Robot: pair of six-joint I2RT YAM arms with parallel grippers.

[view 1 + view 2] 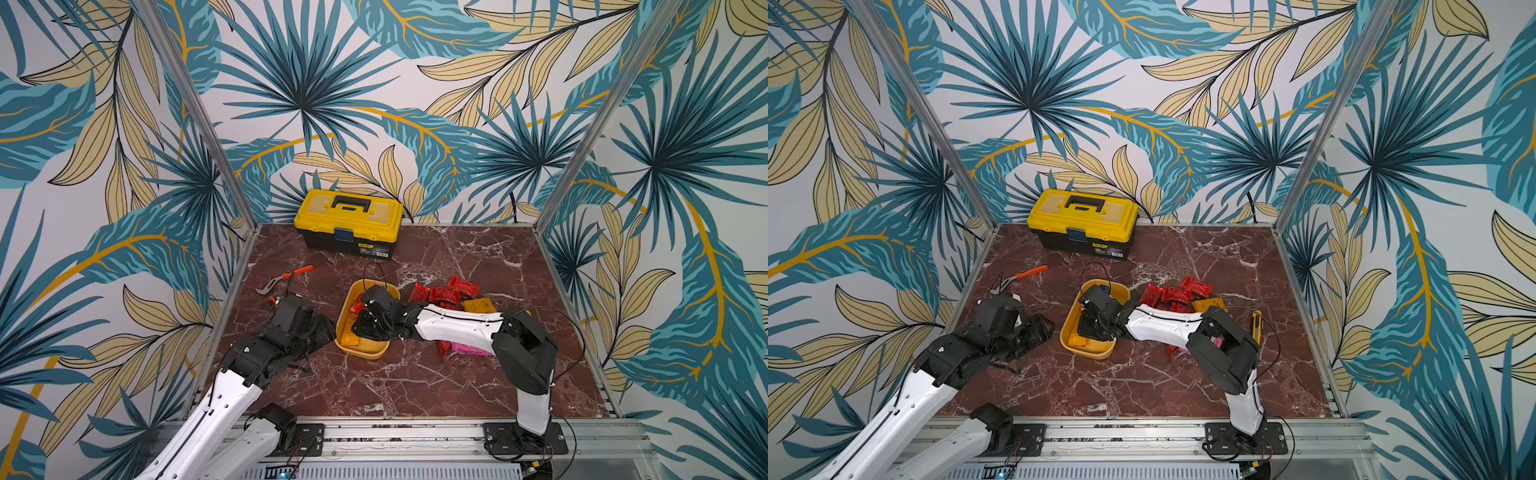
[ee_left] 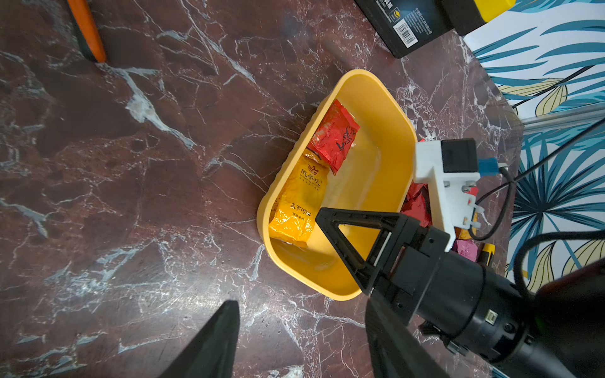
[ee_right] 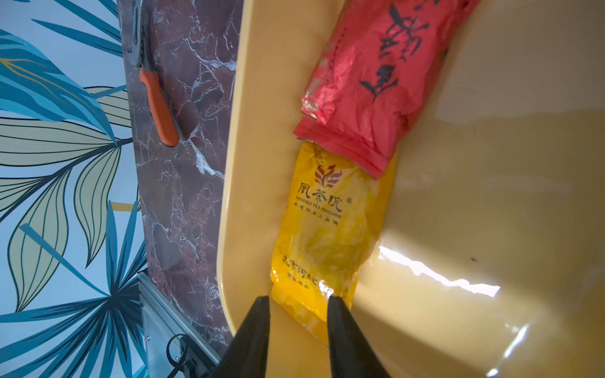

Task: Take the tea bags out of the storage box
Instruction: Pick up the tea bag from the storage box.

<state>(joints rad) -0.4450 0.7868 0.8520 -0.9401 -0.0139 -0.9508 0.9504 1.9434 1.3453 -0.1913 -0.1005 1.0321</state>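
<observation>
Leaf-patterned walls (image 1: 374,83) close in a bench (image 1: 415,386) topped with red-brown marble.

In both top views a yellow-lidded toolbox (image 1: 348,216) stands at the far edge, left of middle. Orange-handled pliers (image 1: 286,277) lie near the left edge. The storage box (image 1: 365,353) sits about mid-bench, a little left of centre. The right gripper (image 1: 365,328) reaches down into it from the right, while the left gripper (image 1: 326,332) hangs just outside its left wall. Loose tea bags (image 1: 444,293) lie heaped on the bench right of the box: red ones, an orange one, and a magenta one partly hidden by the right arm. In a top view a yellow utility knife (image 1: 1257,322) shows beyond the heap, toward the right edge.

In the left wrist view the left gripper's jaws stand spread wide over bare marble. Inside the box a red sachet (image 2: 337,137) and an orange-yellow sachet (image 2: 301,203) lie end to end along one long wall, the red one's end overlapping the other.

In the right wrist view the right gripper's jaws are parted a little. Their tips are at the free end of the orange-yellow sachet, its foil showing in the gap, not pinched.
</observation>
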